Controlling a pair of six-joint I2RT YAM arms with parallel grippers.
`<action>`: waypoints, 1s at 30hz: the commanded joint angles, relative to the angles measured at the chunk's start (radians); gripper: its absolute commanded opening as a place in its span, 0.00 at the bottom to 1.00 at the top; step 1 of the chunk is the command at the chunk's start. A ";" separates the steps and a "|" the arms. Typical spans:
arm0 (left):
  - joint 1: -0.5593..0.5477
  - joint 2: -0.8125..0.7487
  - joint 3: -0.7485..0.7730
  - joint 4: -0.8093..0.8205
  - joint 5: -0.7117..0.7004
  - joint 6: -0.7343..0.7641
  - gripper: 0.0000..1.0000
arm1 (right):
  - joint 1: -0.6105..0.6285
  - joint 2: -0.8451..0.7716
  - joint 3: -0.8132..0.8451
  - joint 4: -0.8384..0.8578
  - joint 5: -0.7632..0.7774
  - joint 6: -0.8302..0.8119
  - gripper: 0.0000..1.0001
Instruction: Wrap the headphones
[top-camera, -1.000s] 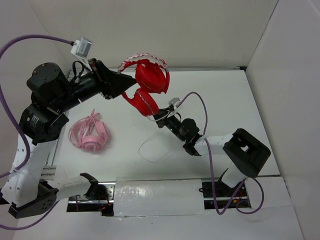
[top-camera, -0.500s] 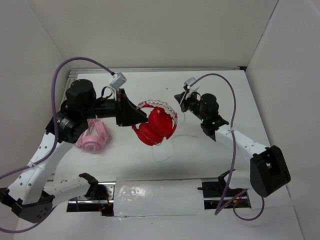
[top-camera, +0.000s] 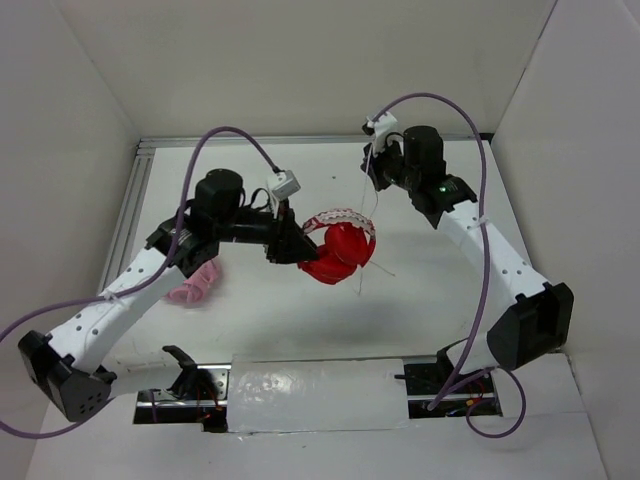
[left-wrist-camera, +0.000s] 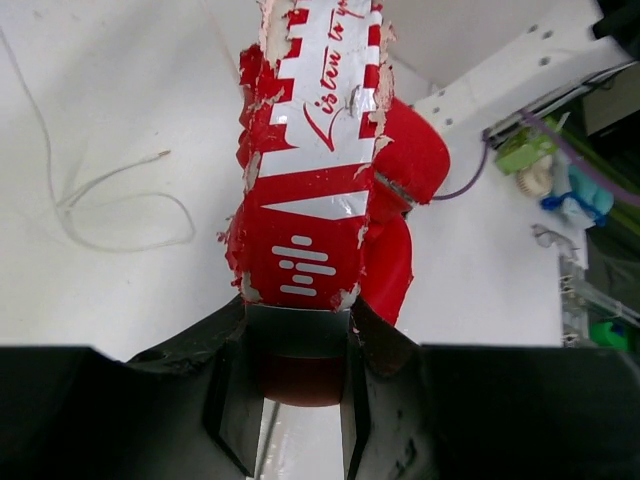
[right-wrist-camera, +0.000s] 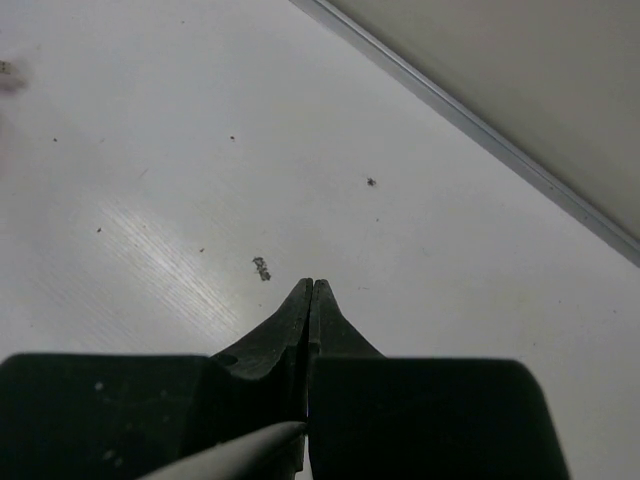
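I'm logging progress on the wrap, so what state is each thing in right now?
left gripper: shut on the headband.
red headphones: held by the headband.
white cable: loose, part looped on the table, not yet wound.
right gripper: shut, apparently pinching the white cable.
pink headphones: lying on the table, not gripped.

The headphones (top-camera: 340, 252) are right of the other headset (top-camera: 195, 286).
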 joint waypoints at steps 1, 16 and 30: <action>-0.047 0.067 0.004 -0.029 -0.011 0.042 0.00 | 0.049 0.040 0.159 -0.219 0.105 -0.008 0.00; -0.071 0.317 0.110 -0.215 -0.722 -0.144 0.00 | 0.319 0.106 0.374 -0.552 0.709 0.247 0.02; 0.025 0.456 0.297 -0.463 -1.027 -0.455 0.00 | 0.457 -0.099 0.189 -0.468 0.376 0.330 0.00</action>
